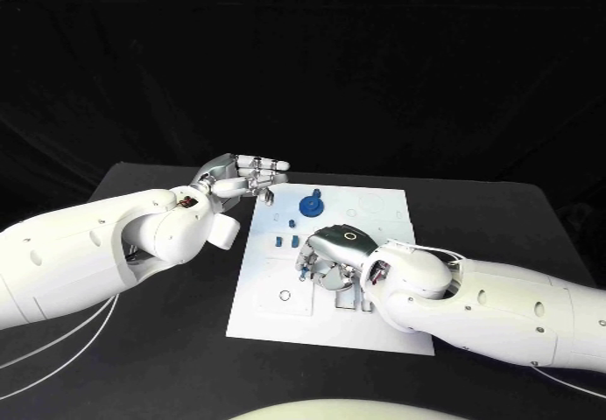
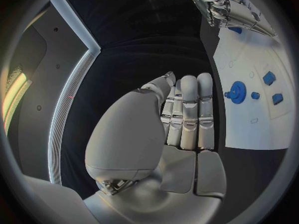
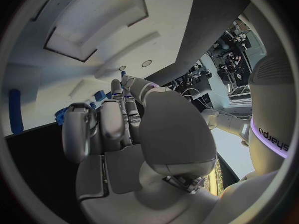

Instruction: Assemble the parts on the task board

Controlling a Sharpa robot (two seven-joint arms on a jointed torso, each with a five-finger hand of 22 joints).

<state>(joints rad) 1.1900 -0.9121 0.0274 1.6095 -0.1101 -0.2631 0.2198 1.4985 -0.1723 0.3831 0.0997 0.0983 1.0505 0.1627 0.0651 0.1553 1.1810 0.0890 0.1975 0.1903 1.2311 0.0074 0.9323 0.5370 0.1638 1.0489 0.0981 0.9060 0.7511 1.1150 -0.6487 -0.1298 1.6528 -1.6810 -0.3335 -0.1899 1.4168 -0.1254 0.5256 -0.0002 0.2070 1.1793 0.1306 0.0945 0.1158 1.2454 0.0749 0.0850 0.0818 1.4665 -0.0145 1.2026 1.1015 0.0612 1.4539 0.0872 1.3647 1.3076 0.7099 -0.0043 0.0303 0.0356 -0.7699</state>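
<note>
The task board [image 1: 331, 337] lies flat in the middle of the bench [image 1: 151, 350], and the assembly looks only partly done, as far as can be judged. A blue gear [image 1: 311, 206] stands near the board's far edge, with a few small blue parts [image 1: 292, 239] loose on the board just on the near side of that gear; these seem not yet seated in any final place. The right hand [image 1: 336, 259] hangs low over the middle of the board, on the near side of the gear, fingers curled downward; it has a small blue part pinched between the fingertips. The left hand [image 1: 246, 179] hovers above the board's far left corner, beside the gear, fingers straight and close together, holding nothing. I judge that most of the fitting is left: the loose parts near the gear need placing.
</note>
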